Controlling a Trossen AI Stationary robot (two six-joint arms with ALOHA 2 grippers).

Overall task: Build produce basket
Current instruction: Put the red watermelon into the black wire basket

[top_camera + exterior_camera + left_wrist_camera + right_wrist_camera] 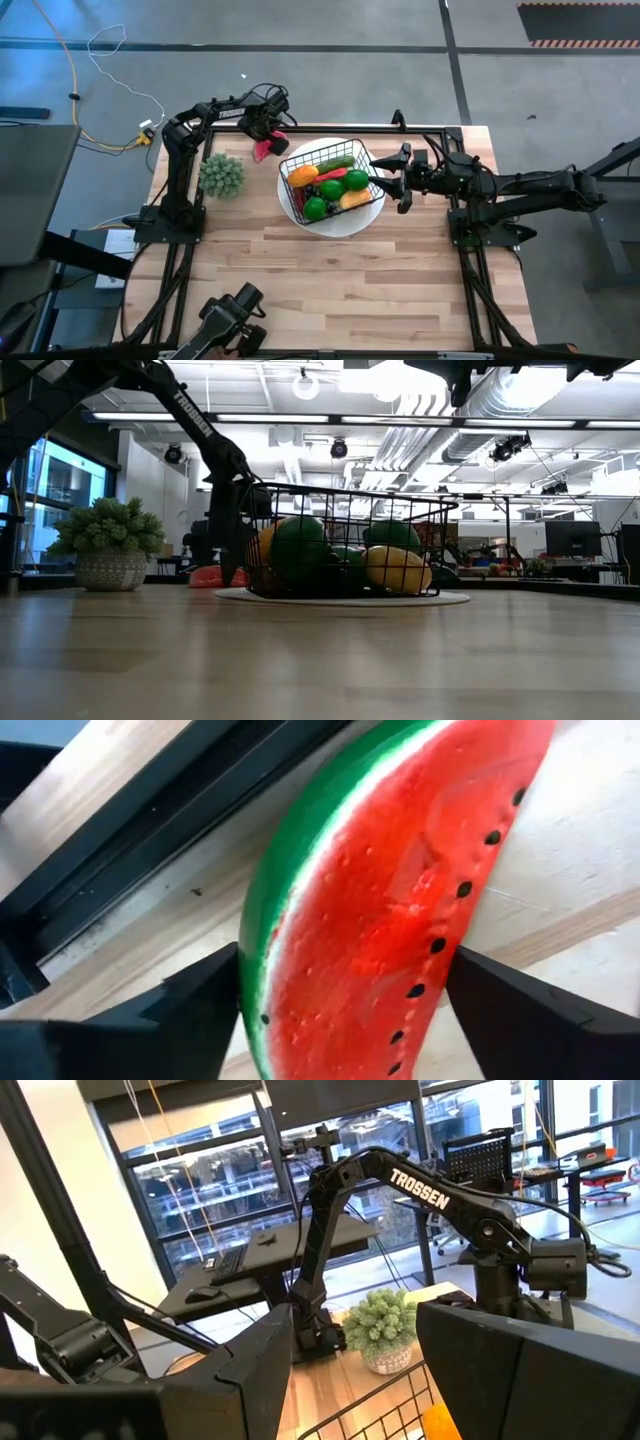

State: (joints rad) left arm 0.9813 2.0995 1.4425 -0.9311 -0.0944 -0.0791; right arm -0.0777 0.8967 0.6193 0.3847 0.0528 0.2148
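Filling the left wrist view: watermelon slice (390,910), flat on the wooden table (330,280) with a dark finger (200,1010) on each side — left gripper (268,133) spread around it, not yet pinching. Lying just left of the wire basket (333,180), near the table's far edge. Picking step in hand; next, closing on the slice, lifting above the basket rim, carrying right. Basket on a white plate (350,222), already crowded with mixed produce (330,190), so little room. Right gripper (385,176) high above the basket's right rim, fingers parted, holding nothing — near side wide open.
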